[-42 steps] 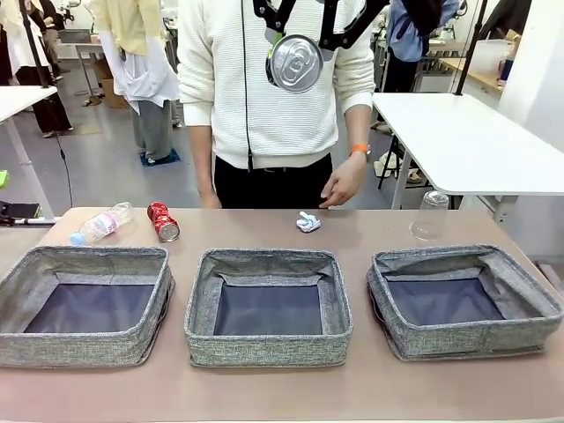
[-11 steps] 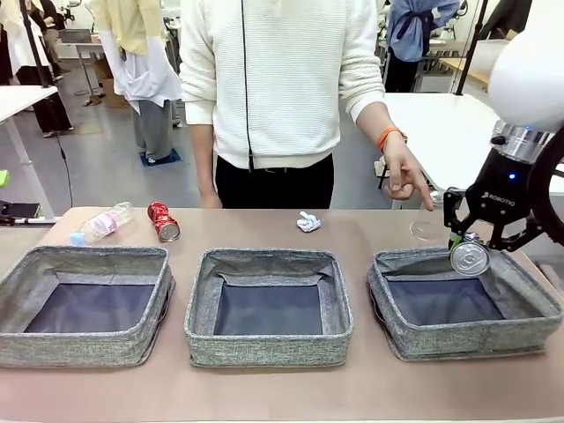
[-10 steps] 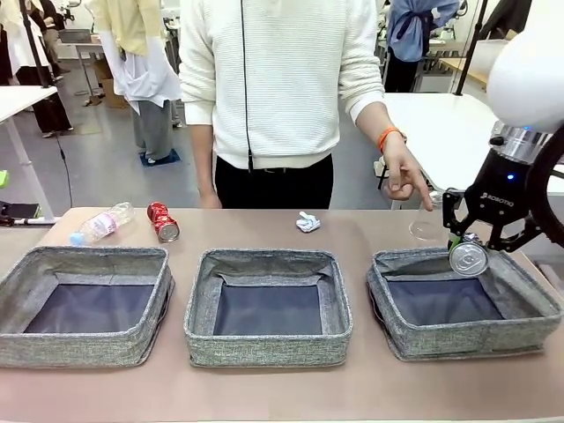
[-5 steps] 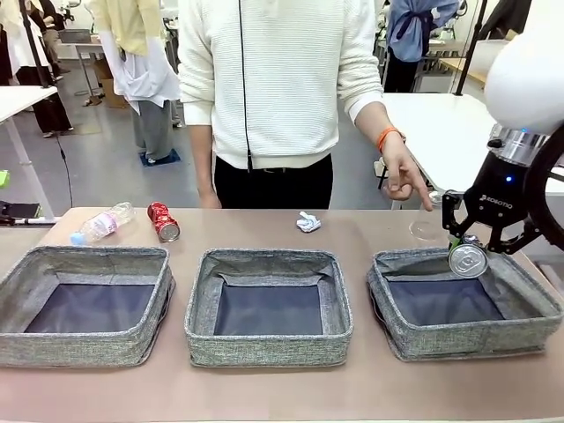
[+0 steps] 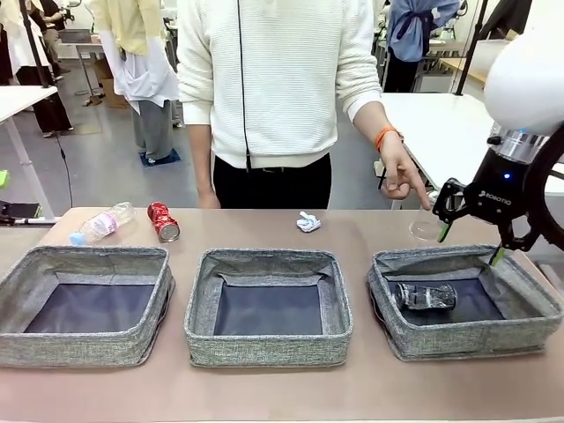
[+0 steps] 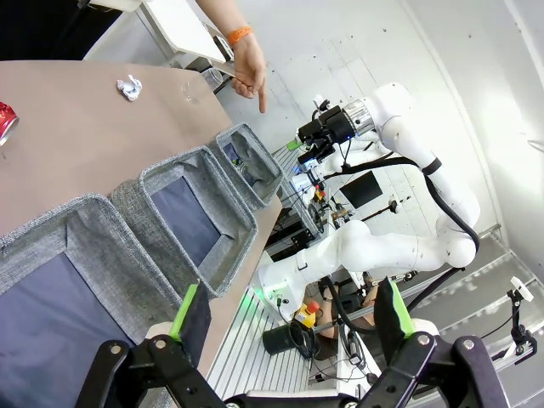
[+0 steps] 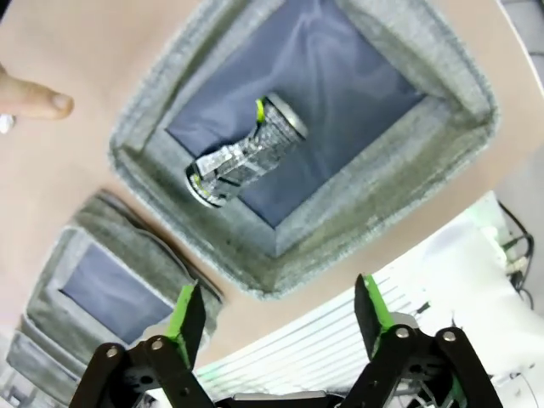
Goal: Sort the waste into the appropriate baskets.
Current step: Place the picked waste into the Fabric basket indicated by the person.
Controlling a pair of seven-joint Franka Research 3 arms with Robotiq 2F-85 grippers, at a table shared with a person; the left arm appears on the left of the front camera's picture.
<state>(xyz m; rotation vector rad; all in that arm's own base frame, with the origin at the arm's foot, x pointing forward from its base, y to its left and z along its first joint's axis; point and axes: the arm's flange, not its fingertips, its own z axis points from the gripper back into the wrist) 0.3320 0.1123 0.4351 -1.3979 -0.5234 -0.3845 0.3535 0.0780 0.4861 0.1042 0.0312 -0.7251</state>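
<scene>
- My right jaws are spread wide with nothing in them. Their green pads [image 5: 442, 231] hang just above the far rim of the right basket [image 5: 467, 337].
- The crushed can [image 5: 424, 297] is lying on its side on the dark lining of that basket, toward the left end. On my right wrist cam it sits straight ahead, framed between my two pads.
- My left jaws are wide open too, nothing between those pads [image 6: 184, 309]. That wrist cam looks down the row of baskets from the left end.
- The left basket [image 5: 79, 348] and middle basket [image 5: 269, 342] line up with the right one along the near side of the tabletop [image 5: 264, 392].
- Behind the left basket, a bottle [image 5: 103, 223] with a pink label lies on its side, and a red can [image 5: 163, 221] lies just beside it on its right.
- A paper wad [image 5: 307, 222] sits on the tabletop behind the middle basket, toward its far right corner.
- A clear cup [image 5: 425, 227] is just past the middle of the right basket's far rim, partly hidden, so I can't tell which way up it is.
- The person's hand [image 5: 401, 176] hangs over that cup with one finger pointing down, close to my right jaws but not touching them.
</scene>
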